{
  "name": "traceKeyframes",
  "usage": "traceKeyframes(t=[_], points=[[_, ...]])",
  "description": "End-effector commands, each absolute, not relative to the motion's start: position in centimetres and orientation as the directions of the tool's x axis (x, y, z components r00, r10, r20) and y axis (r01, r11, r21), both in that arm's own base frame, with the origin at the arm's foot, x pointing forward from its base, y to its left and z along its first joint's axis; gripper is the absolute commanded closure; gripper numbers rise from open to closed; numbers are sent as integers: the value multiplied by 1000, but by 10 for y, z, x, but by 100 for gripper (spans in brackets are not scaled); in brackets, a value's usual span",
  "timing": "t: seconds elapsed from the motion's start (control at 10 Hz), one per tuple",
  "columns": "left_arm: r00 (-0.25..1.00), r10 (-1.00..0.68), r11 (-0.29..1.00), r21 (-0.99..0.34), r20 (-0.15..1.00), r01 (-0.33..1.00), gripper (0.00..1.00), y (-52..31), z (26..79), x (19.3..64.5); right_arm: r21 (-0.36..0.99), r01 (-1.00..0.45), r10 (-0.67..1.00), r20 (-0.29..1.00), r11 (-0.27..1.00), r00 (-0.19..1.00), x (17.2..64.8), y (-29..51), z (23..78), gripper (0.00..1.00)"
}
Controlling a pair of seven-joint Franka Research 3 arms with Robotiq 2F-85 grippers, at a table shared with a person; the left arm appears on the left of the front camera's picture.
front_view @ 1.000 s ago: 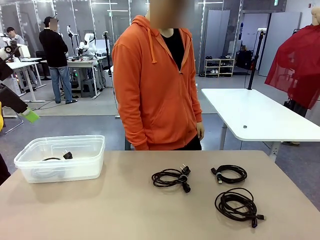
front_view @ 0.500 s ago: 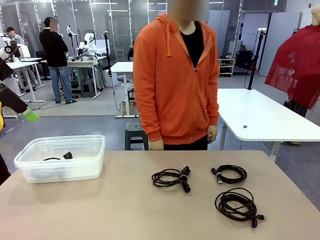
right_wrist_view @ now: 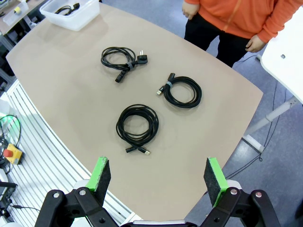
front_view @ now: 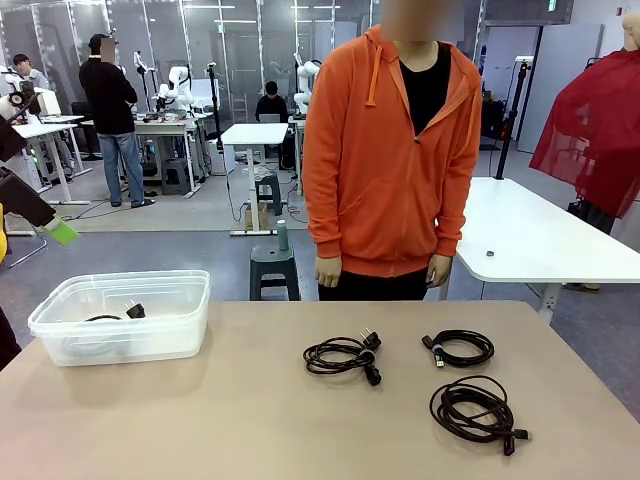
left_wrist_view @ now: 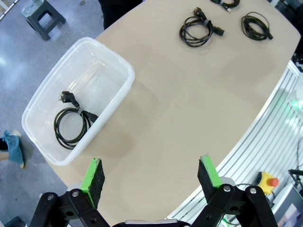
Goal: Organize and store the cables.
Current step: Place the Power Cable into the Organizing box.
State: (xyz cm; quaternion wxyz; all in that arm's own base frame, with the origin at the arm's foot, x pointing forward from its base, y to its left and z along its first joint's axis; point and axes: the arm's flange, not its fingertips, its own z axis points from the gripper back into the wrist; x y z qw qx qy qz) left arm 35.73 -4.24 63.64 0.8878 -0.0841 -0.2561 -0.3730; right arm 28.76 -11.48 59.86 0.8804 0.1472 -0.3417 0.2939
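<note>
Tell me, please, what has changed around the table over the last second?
The person stepped along the far side of the table toward the robot's right. Nothing was picked up or let go. The three cables and the cable in the bin stayed put; the left gripper and right gripper stayed open.

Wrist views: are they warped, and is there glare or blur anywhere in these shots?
Left wrist view: wide-angle bowing of the table edges; soft highlights on the clear bin, yet the cable inside reads clearly. Right wrist view: the same bowing, the nearest coil crisp with a faint shadow. Front view: even overhead light, no glare on the table.
</note>
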Motion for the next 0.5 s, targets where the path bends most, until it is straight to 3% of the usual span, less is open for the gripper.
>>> traceKeyframes(t=[0.0,0.4], points=[[594,-614,711,36,520,702,0,-42,635,354,58,-618,417,688,784,593,288,-115,599,0],[594,-614,711,36,520,702,0,-42,635,354,58,-618,417,688,784,593,288,-115,599,0]])
